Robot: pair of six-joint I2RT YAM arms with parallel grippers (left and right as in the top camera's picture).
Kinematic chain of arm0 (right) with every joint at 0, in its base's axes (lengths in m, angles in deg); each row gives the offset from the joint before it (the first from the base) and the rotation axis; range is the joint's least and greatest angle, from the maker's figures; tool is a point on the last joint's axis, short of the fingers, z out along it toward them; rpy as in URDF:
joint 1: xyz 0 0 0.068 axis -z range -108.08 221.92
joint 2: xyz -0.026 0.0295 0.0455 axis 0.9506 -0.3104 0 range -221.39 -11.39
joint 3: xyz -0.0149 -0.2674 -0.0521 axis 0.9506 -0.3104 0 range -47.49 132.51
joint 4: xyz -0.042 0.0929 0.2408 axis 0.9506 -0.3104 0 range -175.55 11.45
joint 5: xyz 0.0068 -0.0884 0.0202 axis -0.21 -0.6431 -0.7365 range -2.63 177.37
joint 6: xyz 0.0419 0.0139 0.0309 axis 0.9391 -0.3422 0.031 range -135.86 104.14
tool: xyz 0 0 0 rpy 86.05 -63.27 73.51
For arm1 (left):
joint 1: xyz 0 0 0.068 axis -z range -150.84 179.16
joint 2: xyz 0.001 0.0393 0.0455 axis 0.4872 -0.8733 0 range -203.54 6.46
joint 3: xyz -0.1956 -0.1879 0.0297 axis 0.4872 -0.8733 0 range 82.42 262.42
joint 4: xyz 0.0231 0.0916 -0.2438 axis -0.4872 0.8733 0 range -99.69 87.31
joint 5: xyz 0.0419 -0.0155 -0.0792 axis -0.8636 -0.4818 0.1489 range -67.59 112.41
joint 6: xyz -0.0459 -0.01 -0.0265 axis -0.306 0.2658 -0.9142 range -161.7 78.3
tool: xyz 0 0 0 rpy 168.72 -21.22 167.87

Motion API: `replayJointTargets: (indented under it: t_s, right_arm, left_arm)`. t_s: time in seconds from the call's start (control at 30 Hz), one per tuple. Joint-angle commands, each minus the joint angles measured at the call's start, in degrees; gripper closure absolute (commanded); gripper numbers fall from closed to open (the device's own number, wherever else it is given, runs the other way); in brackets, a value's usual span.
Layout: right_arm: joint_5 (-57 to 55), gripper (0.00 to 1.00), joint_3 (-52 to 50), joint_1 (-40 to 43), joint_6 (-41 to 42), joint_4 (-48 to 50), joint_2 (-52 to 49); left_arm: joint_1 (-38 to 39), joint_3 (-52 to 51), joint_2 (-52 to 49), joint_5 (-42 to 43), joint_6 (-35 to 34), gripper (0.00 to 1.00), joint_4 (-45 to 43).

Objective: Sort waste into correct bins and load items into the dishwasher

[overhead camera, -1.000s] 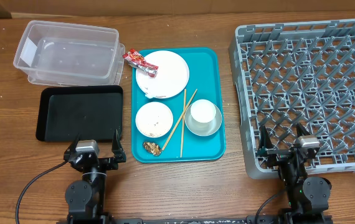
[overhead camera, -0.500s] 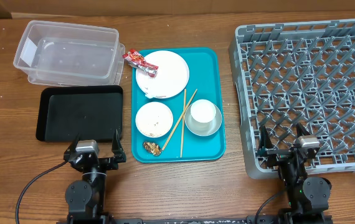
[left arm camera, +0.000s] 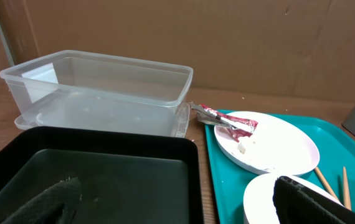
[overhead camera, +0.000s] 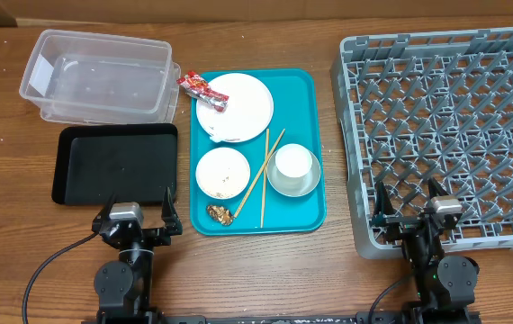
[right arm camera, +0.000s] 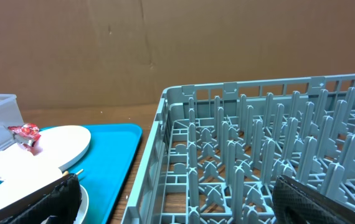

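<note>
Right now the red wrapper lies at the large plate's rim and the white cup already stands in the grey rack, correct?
No. The white cup stands on the teal tray, beside the chopsticks, not in the grey rack; the overhead view shows it. The red wrapper does lie at the large plate's rim.

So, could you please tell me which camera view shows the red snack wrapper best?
The left wrist view: the red snack wrapper is closest there, crinkled and lying across the white plate's rim. The overhead view shows it small at the plate's upper-left edge; the right wrist view catches only a small red bit at far left.
</note>
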Motion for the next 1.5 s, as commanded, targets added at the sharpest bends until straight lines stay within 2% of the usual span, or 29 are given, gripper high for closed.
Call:
replayJointTargets:
  t_s: [0.0,0.13,0.37,0.47,0.57,0.83,1.0,1.2,1.3,1.47]
  right_arm:
    - [-0.7,0.0,-0.6,-0.2,-0.2,0.3,0.6]
    - [-0.7,0.0,-0.6,-0.2,0.1,1.0,0.6]
    - [0.5,0.0,-0.6,-0.2,0.5,4.2,0.6]
    - [1.4,0.0,0.1,-0.2,3.0,5.7,0.6]
    - [1.4,0.0,2.0,-0.2,3.5,3.6,0.5]
    - [1.4,0.0,13.5,-0.2,5.2,-5.6,-7.1]
    - [1.4,0.0,26.1,-0.2,7.8,-15.3,-17.4]
    - [1.4,0.0,46.7,-0.2,8.0,-36.3,-34.0]
    - [1.4,0.0,56.3,-0.2,8.0,-46.6,-41.9]
    - [2.5,0.0,62.2,-0.2,8.0,-53.6,-49.4]
  left_arm:
    - [0.1,-0.2,0.5,-0.3,-0.1,0.0,-0.2]
    - [0.1,-0.2,0.5,-0.2,-1.0,0.0,-0.2]
    - [0.1,0.8,0.4,5.7,-2.7,0.0,-1.6]
    - [0.1,3.2,-0.1,5.6,-2.8,0.0,-1.5]
    - [0.1,7.6,-3.2,5.5,-2.8,0.0,0.0]
    - [0.1,23.8,-23.5,7.3,-2.8,0.0,7.5]
    - [0.1,37.1,-38.0,10.3,-2.8,0.0,19.1]
    - [0.1,57.5,-55.1,9.9,-1.9,0.0,47.0]
    - [0.1,65.4,-61.7,9.9,-1.7,0.0,56.7]
    - [0.1,69.7,-67.5,10.0,-1.8,0.0,61.3]
